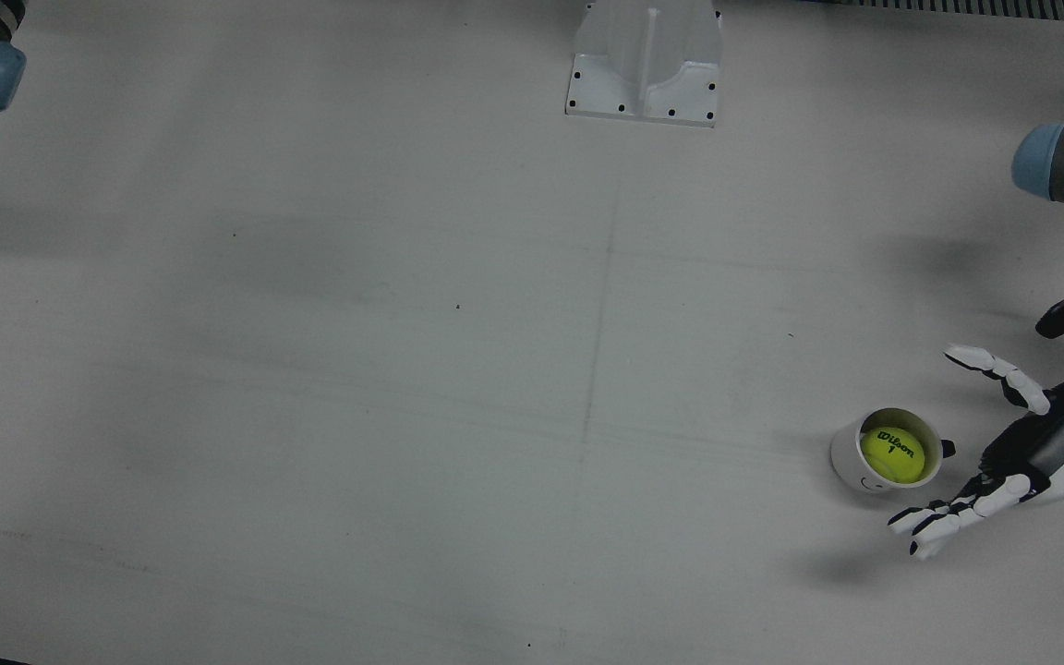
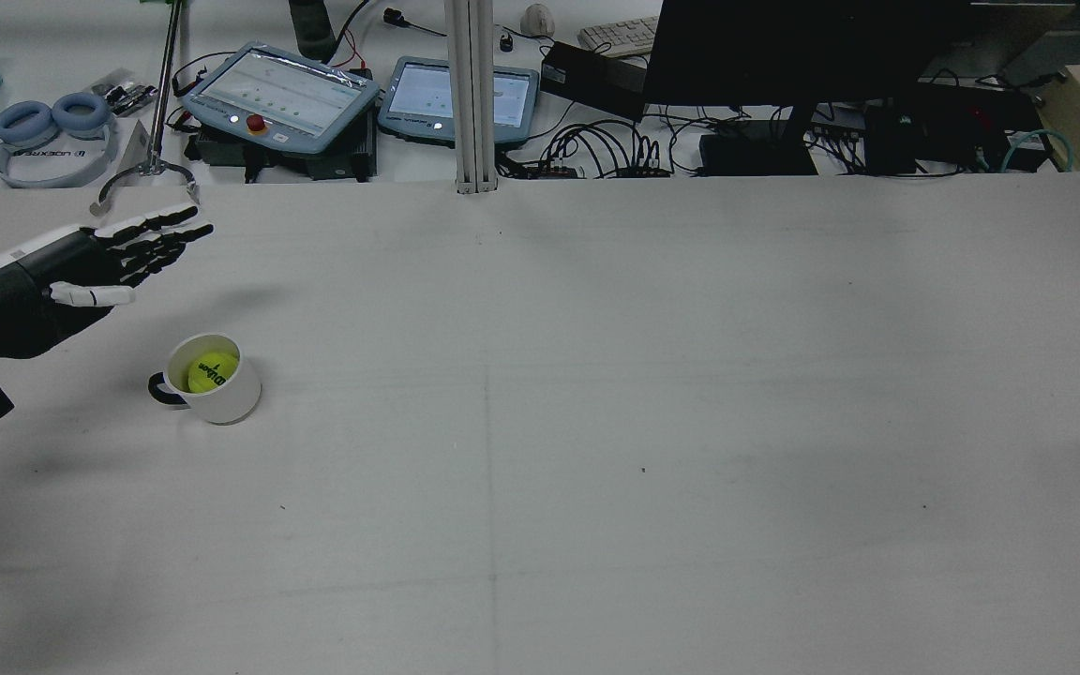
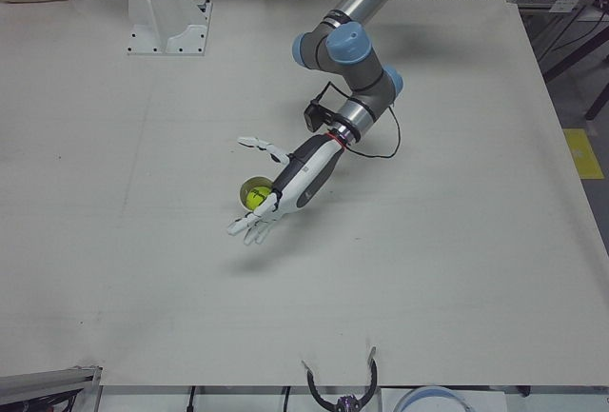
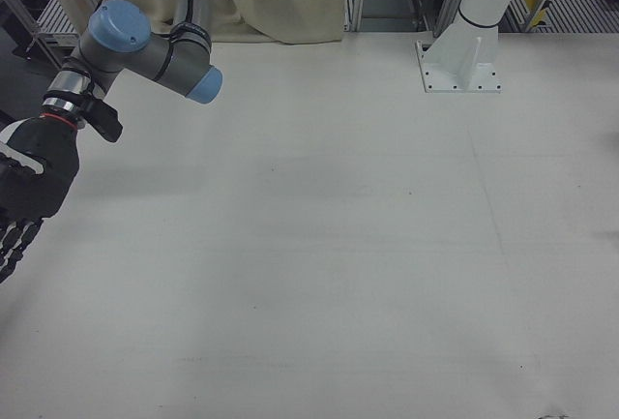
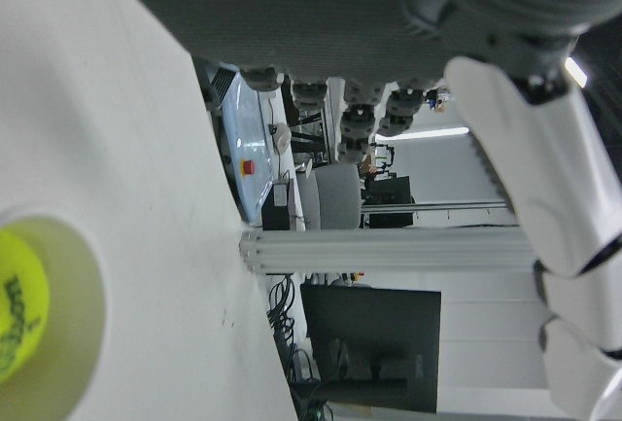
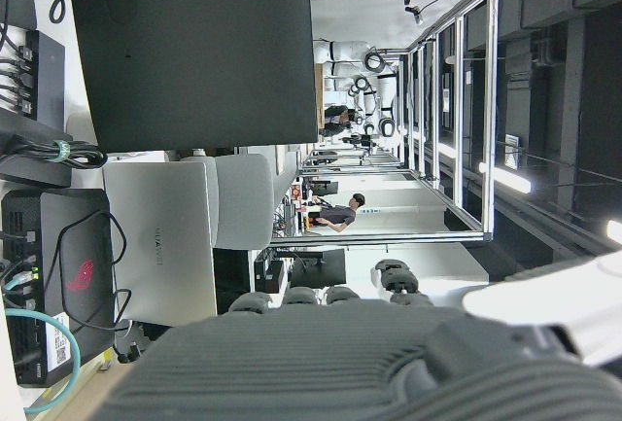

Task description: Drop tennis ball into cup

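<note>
Blue headphones (image 2: pixel 51 117), two tablets (image 2: pixel 282 94), a monitor (image 2: pixel 798 47).

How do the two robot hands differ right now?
The left hand hovers beside the cup holding the tennis ball, fingers spread; the right hand hangs at the opposite table edge, far from both. The left hand shows whole, the right hand only partly. Both hold nothing.

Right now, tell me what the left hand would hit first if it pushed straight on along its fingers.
Likely nothing on the table: the left hand hovers open beside the cup holding the tennis ball, fingers pointing past it toward the far edge, though its height is unclear.
</note>
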